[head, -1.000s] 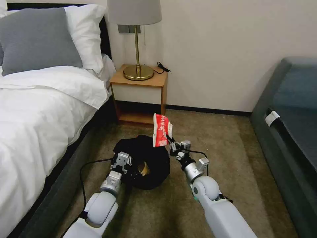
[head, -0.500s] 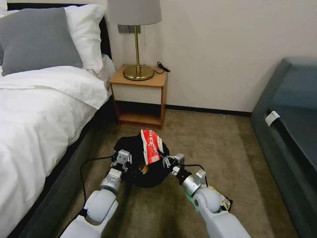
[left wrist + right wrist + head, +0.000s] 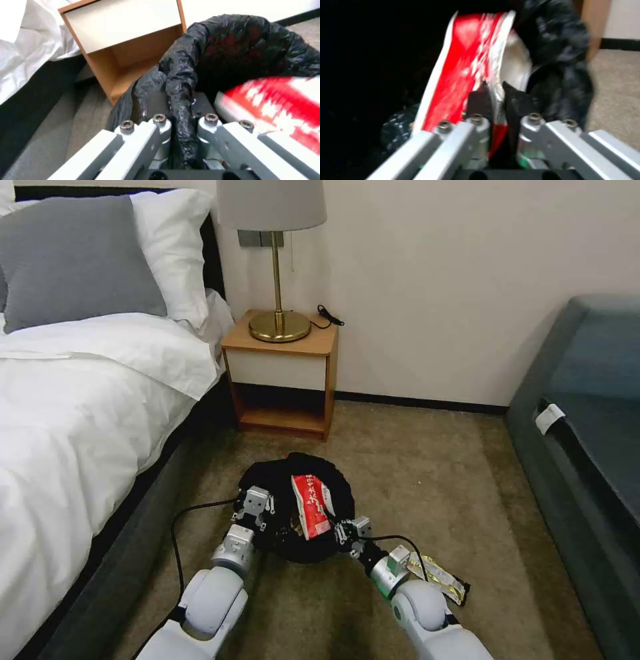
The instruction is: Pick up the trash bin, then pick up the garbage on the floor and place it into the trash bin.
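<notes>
The trash bin, lined with a wrinkly black bag, sits on the carpet in front of me. My left gripper is shut on its near left rim; the left wrist view shows its fingers clamping a fold of the black bag. My right gripper is opening on the red-white snack packet, letting it go tilted in the bin's mouth. In the right wrist view the packet rises from between the fingers against the bag. A dark silvery bar wrapper lies on the floor right of my right arm.
A wooden nightstand with a brass lamp stands against the wall behind the bin. The bed runs along the left, a dark sofa along the right. Open carpet lies between them.
My right gripper has come down and toward the left with the snack packet, from above the bin's far right edge into its mouth. The silvery wrapper on the floor is now uncovered.
</notes>
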